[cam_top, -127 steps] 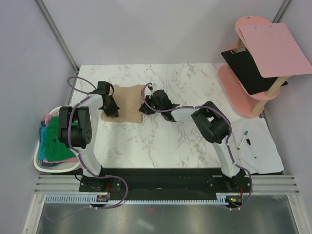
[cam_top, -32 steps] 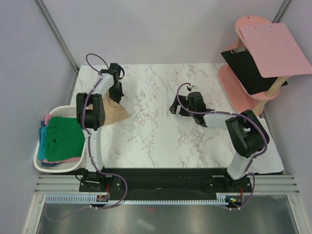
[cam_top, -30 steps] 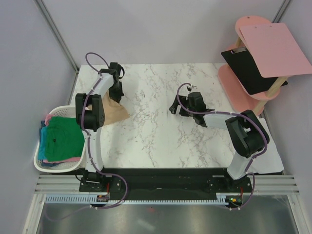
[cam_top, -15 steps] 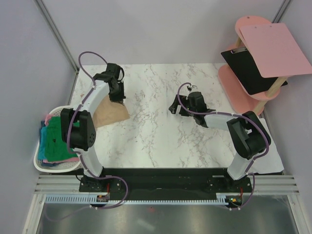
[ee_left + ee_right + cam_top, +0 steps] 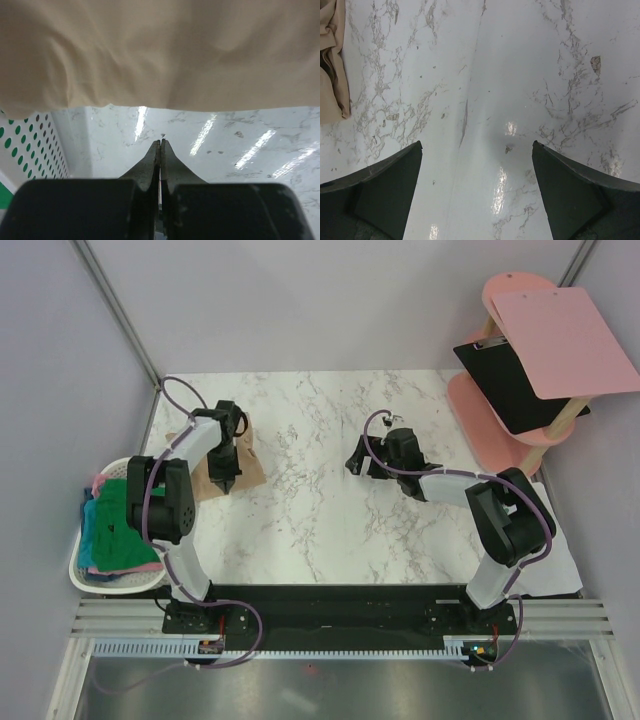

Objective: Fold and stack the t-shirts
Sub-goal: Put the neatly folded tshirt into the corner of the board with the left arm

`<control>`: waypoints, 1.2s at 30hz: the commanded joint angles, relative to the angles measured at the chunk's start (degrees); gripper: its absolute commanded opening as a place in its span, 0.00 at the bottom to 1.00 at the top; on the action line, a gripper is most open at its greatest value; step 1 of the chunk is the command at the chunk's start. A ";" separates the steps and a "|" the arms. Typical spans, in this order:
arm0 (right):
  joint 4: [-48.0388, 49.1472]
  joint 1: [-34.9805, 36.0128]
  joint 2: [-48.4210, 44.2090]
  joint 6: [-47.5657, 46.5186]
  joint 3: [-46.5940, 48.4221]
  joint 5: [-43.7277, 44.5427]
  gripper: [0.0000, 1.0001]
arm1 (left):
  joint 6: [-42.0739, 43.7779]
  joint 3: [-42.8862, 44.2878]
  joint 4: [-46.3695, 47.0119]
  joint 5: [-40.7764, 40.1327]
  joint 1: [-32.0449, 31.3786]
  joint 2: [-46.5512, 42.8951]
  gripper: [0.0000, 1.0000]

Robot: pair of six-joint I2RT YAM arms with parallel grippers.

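At the left edge of the worktop (image 5: 330,530), just beside the white basket (image 5: 110,582): the tan t-shirt (image 5: 160,50), rumpled, probably kept within the left arm's easy reach. Left tool (image 5: 160,143) over it, pinched shut, nothing visible between the tips, cloth only beyond them. Right tool (image 5: 477,144) spread wide above bare marble, well apart from the cloth, seemingly waiting for a corner. In the basket, a green t-shirt (image 5: 115,505) on top, teal and pink mostly buried beneath. Much of the tan cloth hidden under the left arm; fold state unclear, and contact with the tips impossible to confirm.
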 commanded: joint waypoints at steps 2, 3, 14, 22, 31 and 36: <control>2.10 -0.62 -0.28 0.41 1.62 -2.13 0.98 | -2.77 -2.79 -1.69 -2.86 0.43 2.90 0.02; 2.10 -0.71 -0.19 0.50 1.62 -2.39 0.98 | -2.94 -2.79 -1.51 -2.78 0.43 3.52 0.02; 2.98 -2.11 -0.89 0.15 -0.23 -3.53 0.98 | -5.14 -0.86 -0.37 -7.16 3.51 10.64 0.02; 3.24 -2.56 -0.63 -0.20 -0.40 -3.97 0.98 | -6.02 7.03 -0.98 -11.65 5.97 14.77 0.02; 3.33 -2.82 0.25 -0.37 -0.05 -5.03 0.98 | -5.76 19.79 -0.89 -13.06 9.13 19.60 0.02; 3.07 -2.91 -0.10 -0.64 -0.49 -5.12 0.98 | -4.70 23.57 -1.77 -13.67 11.94 21.98 0.02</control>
